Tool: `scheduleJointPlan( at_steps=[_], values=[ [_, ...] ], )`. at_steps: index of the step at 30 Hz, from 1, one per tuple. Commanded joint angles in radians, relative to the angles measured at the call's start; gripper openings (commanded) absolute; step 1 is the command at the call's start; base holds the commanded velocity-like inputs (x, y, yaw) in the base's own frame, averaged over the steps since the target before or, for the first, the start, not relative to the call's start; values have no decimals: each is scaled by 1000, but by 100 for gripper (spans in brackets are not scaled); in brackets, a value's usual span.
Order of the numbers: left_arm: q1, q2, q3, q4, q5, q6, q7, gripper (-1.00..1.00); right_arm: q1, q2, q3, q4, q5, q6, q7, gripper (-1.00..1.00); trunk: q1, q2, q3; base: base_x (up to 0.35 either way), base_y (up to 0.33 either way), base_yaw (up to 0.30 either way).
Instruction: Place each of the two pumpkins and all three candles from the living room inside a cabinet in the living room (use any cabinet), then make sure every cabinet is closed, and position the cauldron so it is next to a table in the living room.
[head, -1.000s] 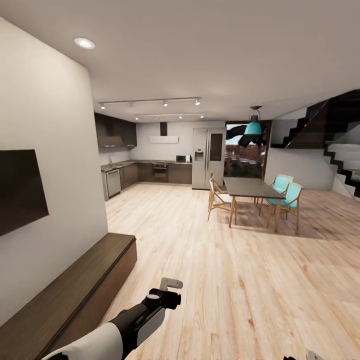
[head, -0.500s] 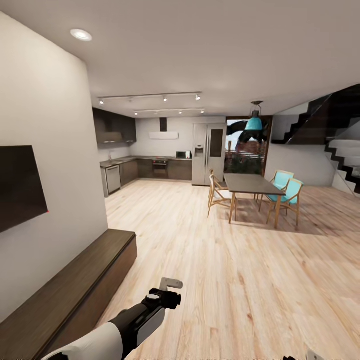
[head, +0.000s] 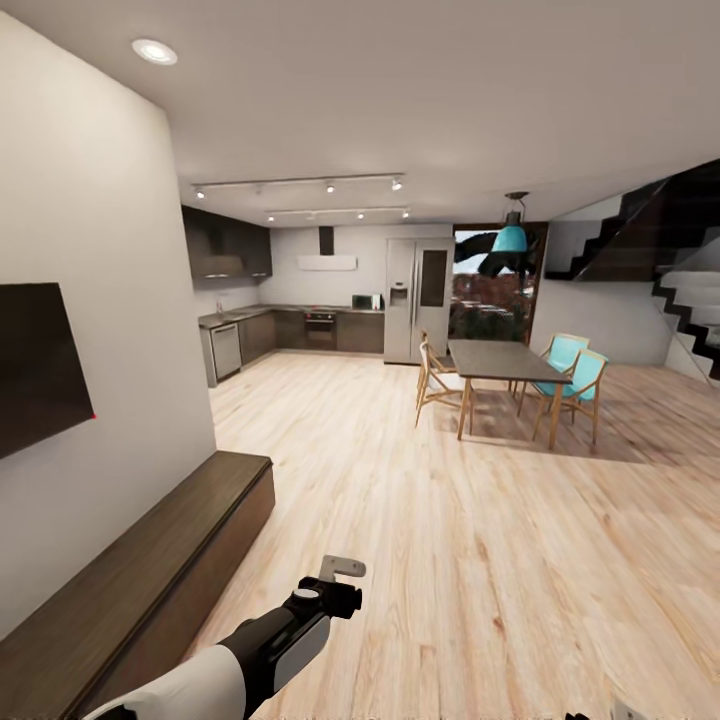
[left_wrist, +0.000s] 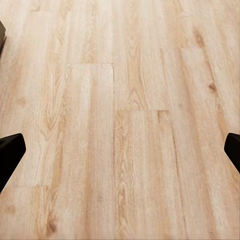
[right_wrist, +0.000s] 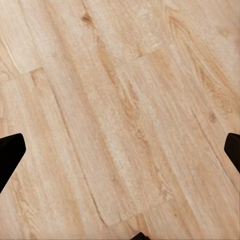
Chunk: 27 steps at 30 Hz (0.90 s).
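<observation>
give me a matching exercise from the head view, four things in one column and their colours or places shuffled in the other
Things:
1. cabinet
2. fridge
3. chairs
4. left claw

Descriptions:
A. turquoise seats on wooden legs, on the table's right side
B. dark brown, low, along the left wall
C. above bare wood floor, at the bottom of the picture
D. silver, tall, at the far kitchen wall

Pairs: 1-B, 2-D, 3-A, 4-C
</observation>
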Motion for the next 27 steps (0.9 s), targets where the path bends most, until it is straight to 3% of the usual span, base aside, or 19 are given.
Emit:
scheduleJointPlan(
  at_steps=[1, 27],
  values=[
    [-1, 1, -8, -2, 7, 2, 8, 100, 0, 0, 0, -2, -9, 5, -4, 100, 0, -1, -2, 0, 0, 0],
    [-1, 1, -8, -2, 7, 2, 8, 100, 0, 7, 4, -1, -9, 5, -4, 100, 0, -1, -45, 0, 0, 0]
  ],
)
